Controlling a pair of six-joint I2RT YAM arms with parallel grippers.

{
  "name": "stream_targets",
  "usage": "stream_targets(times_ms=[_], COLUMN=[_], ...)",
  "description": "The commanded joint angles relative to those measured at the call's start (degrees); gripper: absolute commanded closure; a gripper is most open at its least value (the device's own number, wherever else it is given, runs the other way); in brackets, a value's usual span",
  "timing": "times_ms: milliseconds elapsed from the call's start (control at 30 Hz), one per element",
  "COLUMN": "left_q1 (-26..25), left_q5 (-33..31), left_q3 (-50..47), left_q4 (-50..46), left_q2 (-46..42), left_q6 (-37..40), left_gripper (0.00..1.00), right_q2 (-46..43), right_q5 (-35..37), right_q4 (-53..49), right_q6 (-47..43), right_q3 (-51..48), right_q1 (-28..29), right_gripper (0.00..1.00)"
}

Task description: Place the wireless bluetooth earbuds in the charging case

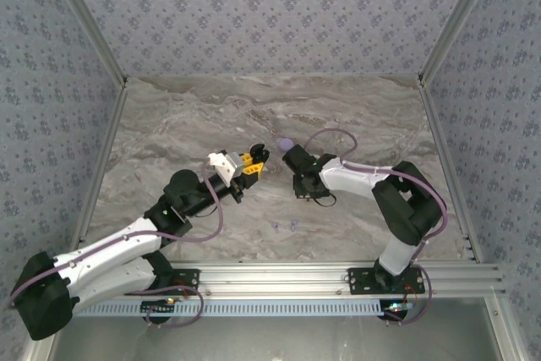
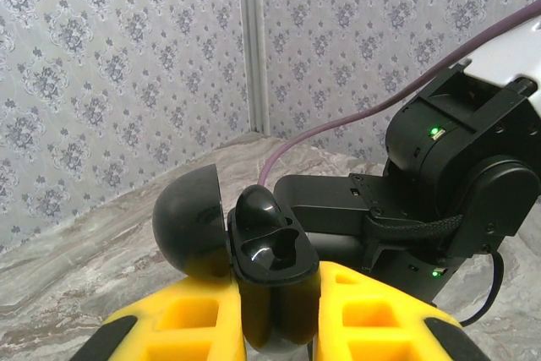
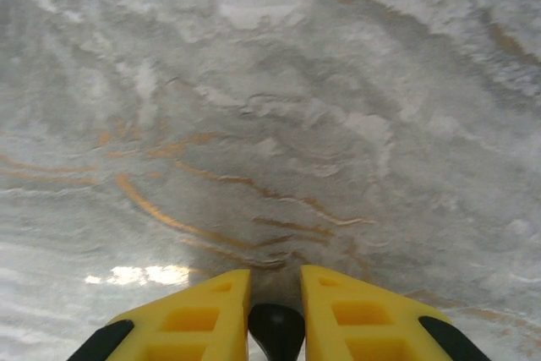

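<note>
Centrally, left gripper (image 2: 275, 285) clamped on open black case (image 2: 270, 251); right gripper (image 3: 275, 281), just beside, closed on small dark item (image 3: 275, 331). Nearer the bases, two lavender earbuds (image 1: 293, 225) loose on veined marble table (image 1: 169, 116); floral-papered walls (image 1: 254, 6) on three sides.

White-and-black jointed arms (image 1: 110, 255), lavender cables (image 1: 334, 133); yellow hollow-celled fingers (image 2: 372, 310), black-based; green lights (image 2: 435, 132) on black wrist housings (image 2: 473, 175)

glossy plastic case (image 2: 270, 251) — marbled table (image 1: 211, 116)
</note>
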Motion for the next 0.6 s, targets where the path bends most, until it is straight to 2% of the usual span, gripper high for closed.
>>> stream_targets(times_ms=[0,233,433,567], left_q1=[-0.5,-0.5,-0.4,-0.4], left_q5=[-0.5,0.5,3.1,5.3], left_q3=[-0.1,0.0,1.9,3.5], left_q4=[1.2,3.8,6.3,7.8], left_q2=[-0.7,1.6,6.6,9.8], left_q6=[0.6,-1.2,-3.7,-5.0], left_gripper=[0.93,0.93,0.93,0.94], right_q2=[-4.6,-19.4,-35.4,-43.2], right_q5=[-2.0,0.9,0.3,-3.2], right_q4=[1.8,3.4,11.3,18.6], right_q6=[-1.6,-5.6,-10.9,-14.1], right_q3=[-0.5,-1.6,-3.4,-4.7], right_q1=[1.3,1.0,1.1,1.4], right_gripper=[0.77,0.77,0.77,0.77])
